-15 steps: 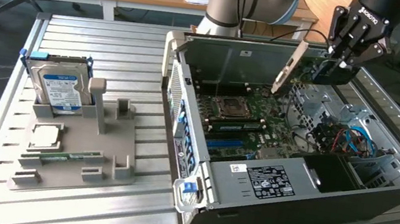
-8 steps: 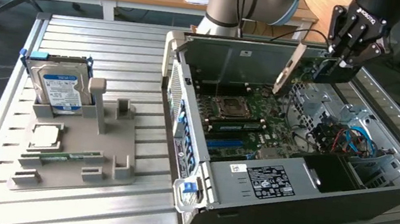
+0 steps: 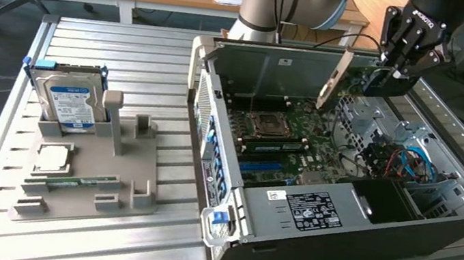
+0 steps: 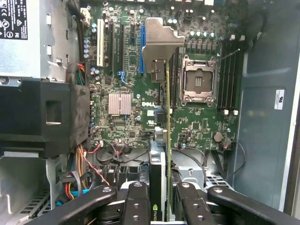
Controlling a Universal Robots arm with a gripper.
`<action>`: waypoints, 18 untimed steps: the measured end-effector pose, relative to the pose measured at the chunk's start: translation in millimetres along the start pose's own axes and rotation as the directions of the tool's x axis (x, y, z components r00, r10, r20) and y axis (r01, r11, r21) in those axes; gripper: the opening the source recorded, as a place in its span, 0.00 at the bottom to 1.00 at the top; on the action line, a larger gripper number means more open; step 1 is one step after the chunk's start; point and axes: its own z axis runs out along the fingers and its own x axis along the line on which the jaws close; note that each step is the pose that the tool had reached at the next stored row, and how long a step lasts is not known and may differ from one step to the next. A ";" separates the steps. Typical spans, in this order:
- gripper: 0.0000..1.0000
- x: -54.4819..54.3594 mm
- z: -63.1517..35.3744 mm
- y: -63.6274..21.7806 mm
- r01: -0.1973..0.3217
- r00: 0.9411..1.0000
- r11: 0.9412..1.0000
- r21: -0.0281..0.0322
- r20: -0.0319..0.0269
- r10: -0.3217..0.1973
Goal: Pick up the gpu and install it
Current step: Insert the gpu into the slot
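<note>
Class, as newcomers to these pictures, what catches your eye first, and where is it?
The open computer case lies on the metal table, its circuit board exposed. Over that board the gripper holds the graphics card on edge. A blue-labelled hard drive stands in a grey holder at the exterior view's left.
</note>
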 end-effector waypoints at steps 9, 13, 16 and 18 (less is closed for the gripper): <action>0.27 0.0 0.0 0.2 -0.005 1.000 1.000 0.000 0.000 0.005; 0.27 0.0 0.0 0.2 -0.005 1.000 1.000 0.000 0.000 0.005; 0.27 0.0 0.0 0.7 -0.005 1.000 1.000 0.000 0.000 0.005; 0.27 0.0 0.0 1.2 -0.005 1.000 1.000 0.000 0.000 0.005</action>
